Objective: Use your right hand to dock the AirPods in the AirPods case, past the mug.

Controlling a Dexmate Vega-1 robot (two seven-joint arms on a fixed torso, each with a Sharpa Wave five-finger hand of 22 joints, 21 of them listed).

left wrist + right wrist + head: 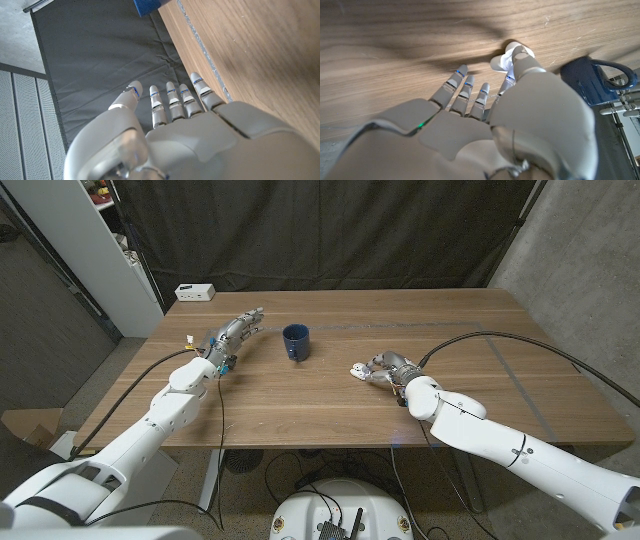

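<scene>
The right hand [383, 370] is lying low over the wooden table [480, 340], right of centre, with its fingers reaching toward the robot's left. In the right wrist view, the thumb and a neighbouring finger are closing on a small white object [506, 59], seemingly the AirPods case or an earbud; which of the two cannot be told. The remaining fingers [464, 90] are extending, slightly spread, just above the wood. In the head view, the same white object [356, 369] is showing at the fingertips, touching or just above the tabletop.

A dark blue mug [295, 340] is standing upright near the table's middle, between the two hands, to the left of the right hand and a little farther from the robot. Its handle is appearing in the right wrist view [612, 75].

The left hand [232, 335] is hovering over the table's left part, holding nothing, its fingers [172, 102] extended and lying close together, pointing toward the far edge.

A white box [195, 292] is sitting on the table's far left corner.
</scene>
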